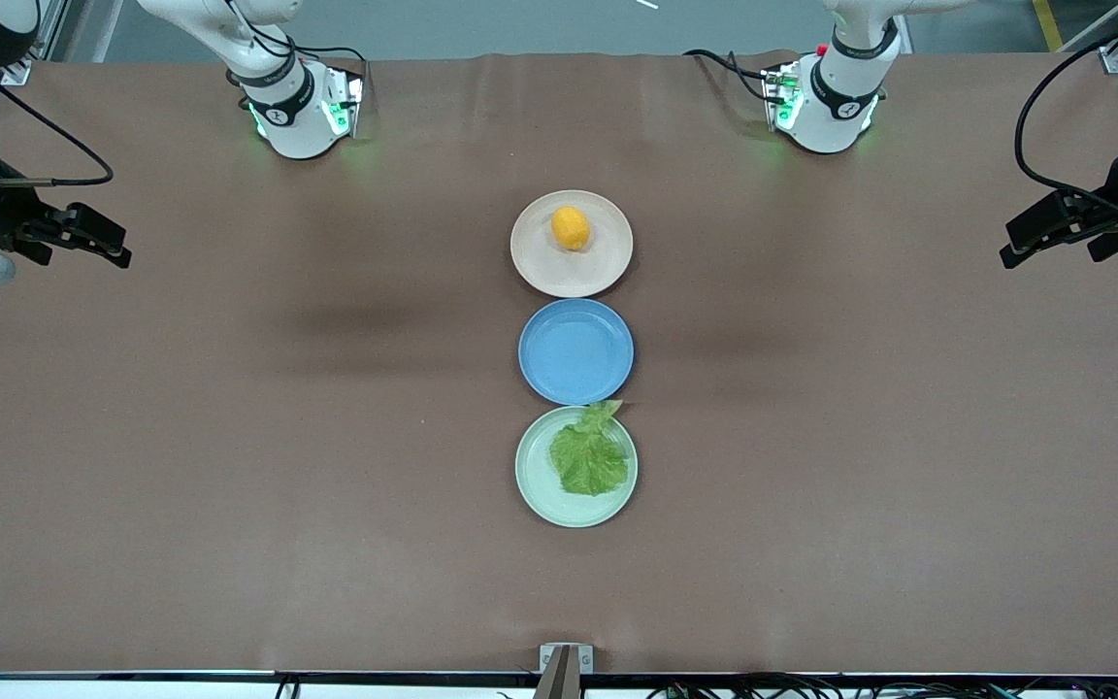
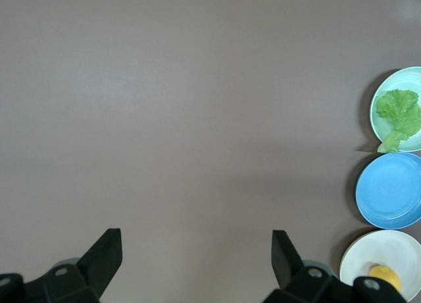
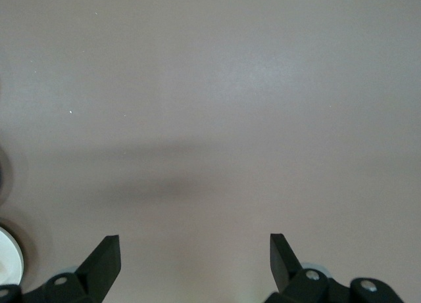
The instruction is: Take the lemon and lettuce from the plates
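Mint plate [image 1: 535,485] nearest camera-side counter edge, mid-counter; lettuce [image 1: 590,454] on it, stem tip poking over rim toward blue plate [image 1: 575,350]. Blue plate bare, between the two. Beige plate [image 1: 544,267] farthest, toward base-side edge; lemon [image 1: 570,228] on it. Left gripper [image 1: 1044,238] up over left-arm end of counter [image 1: 229,437], wide open, holding nothing. Right gripper [image 1: 98,241] up over right-arm end, wide open, holding nothing. Both arms waiting, well apart from plates.

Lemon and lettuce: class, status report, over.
Both grippers open, waiting: left gripper and right gripper over bare table at their own ends. Lemon on beige plate, lettuce on green plate. Nothing blocking.
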### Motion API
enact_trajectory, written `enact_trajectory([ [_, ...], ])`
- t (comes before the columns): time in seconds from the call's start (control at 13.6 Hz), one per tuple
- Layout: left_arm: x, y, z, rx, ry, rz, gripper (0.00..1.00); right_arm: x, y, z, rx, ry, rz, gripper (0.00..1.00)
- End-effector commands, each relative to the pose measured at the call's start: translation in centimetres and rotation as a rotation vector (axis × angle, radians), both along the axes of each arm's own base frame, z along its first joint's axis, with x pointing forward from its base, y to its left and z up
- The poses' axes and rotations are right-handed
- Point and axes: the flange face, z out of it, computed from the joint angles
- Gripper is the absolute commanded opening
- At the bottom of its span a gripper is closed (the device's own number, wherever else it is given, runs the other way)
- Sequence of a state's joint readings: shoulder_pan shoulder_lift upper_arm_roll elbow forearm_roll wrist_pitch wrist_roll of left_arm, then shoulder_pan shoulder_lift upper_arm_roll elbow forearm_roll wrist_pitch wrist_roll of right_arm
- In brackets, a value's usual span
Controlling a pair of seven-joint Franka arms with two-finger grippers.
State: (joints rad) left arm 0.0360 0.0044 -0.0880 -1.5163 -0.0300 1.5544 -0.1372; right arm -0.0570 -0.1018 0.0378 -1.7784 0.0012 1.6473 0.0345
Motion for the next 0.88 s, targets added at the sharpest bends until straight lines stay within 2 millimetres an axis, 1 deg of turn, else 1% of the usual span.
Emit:
enact_trajectory([
  [0.0,0.2,-0.1,0.3,-0.013,-0.009,-0.017,1.00,-0.5,0.3,0.3,0.012,-0.005,0.000,1.00],
  [0.29,0.1,-0.2,0.2,-0.013,0.000,-0.006,1.00,-0.5,0.4,0.4,0.012,-0.008,0.006,1.00],
  [0.51,0.1,-2.1,0.0,-0.017,0.004,-0.028,1.00,-0.3,0.1,0.3,0.011,-0.005,-0.001,1.00],
  [0.59,0.5,-2.4,-0.7,-0.018,0.017,-0.034,1.00,0.4,0.1,0.4,0.012,-0.010,0.003,1.00],
  [0.66,1.0,-3.7,-2.0,-0.018,0.040,-0.058,1.00,1.3,0.2,-0.9,0.015,0.015,0.002,1.00],
  [0.74,1.4,-5.8,-3.1,-0.026,0.055,-0.085,1.00,2.3,0.3,-2.8,0.019,0.042,0.009,1.00],
  [0.81,2.2,-7.6,-5.1,-0.054,0.086,-0.085,1.00,3.5,0.4,-4.3,0.025,0.062,0.011,1.00],
])
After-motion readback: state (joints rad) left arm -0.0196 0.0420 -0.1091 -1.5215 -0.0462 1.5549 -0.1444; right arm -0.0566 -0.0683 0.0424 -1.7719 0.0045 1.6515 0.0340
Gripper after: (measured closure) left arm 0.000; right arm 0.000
